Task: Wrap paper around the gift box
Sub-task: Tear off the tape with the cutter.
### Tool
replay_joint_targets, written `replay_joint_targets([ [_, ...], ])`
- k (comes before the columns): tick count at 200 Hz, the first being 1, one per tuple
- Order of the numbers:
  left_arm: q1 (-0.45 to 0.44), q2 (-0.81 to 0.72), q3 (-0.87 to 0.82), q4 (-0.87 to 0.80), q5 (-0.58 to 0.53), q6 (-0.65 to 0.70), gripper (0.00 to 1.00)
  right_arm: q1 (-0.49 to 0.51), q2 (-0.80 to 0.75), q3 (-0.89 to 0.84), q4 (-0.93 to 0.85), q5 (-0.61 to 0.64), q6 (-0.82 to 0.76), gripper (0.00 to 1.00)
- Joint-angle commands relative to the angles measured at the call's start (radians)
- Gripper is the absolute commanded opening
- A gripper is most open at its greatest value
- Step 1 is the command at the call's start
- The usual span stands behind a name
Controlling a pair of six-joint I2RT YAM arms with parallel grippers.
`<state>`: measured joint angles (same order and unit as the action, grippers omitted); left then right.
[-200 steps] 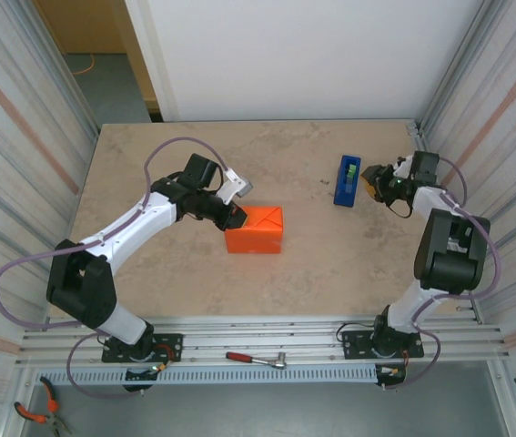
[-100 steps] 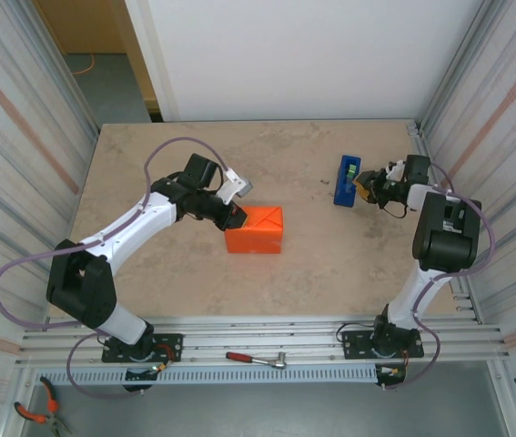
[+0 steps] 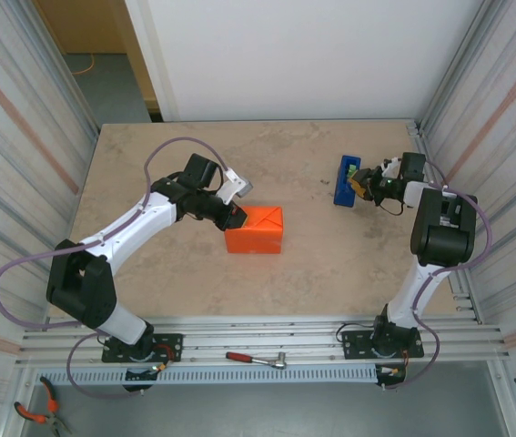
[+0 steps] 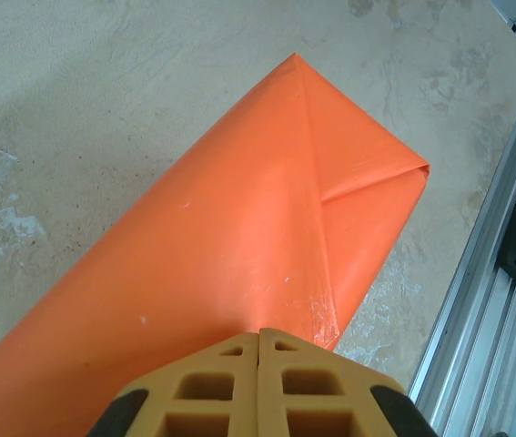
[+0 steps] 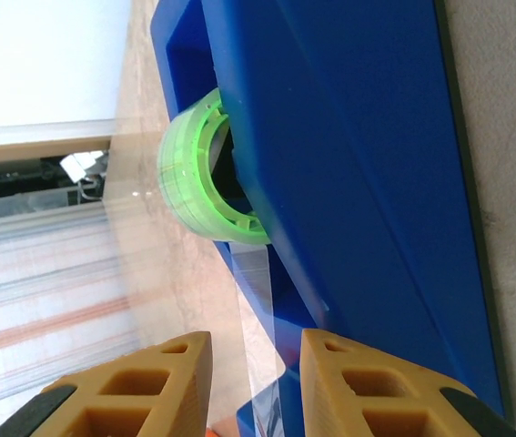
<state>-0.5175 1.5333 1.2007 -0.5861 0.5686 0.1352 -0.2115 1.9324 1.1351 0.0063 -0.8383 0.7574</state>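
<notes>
Left hand (image 4: 259, 339) has its two fingers closed together, nothing between them, and the tips meet the paper (image 4: 239, 228) at the near edge of the parcel. Whether they press down or only touch, I cannot tell. The gift box is fully covered by this orange sheet, so its shape shows only as a block. It lies near the middle of the surface (image 3: 148, 164), a little to the left.

I judge that the parcel is light and that the box gives it firm, flat sides. The paper is thin and glossy, so it is probably slippery. It should spring open at the triangular end fold if nothing holds it. The safe place to hold is flat on the fold over the box, not the free edge, which could tear or crumple.

To the right, well apart, stands the blue tape dispenser (image 3: 346, 179) with a green roll (image 5: 207, 168). The right hand (image 5: 256, 350) is just beside it, fingers apart, with a clear strip of tape running between them, not pinched.

Count: one wrapped parcel, one dispenser, one roll, two hands, one red-handled tool (image 3: 256, 360) and one pair of pliers (image 3: 37, 411) on the front rails.
</notes>
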Motion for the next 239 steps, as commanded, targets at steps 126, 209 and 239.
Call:
replay_joint_targets([
  [126, -0.022, 0.037, -0.049, -0.066, -0.02, 0.019, 0.07, -0.014, 0.046, -0.071, 0.119, -0.053, 0.073, 0.11],
  [209, -0.022, 0.038, -0.048, -0.066, -0.021, 0.016, 0.07, -0.008, -0.047, -0.085, 0.155, -0.071, 0.127, 0.0],
  [239, -0.022, 0.039, -0.048, -0.066, -0.021, 0.015, 0.07, 0.0, -0.097, -0.084, 0.155, -0.065, 0.144, 0.0],
])
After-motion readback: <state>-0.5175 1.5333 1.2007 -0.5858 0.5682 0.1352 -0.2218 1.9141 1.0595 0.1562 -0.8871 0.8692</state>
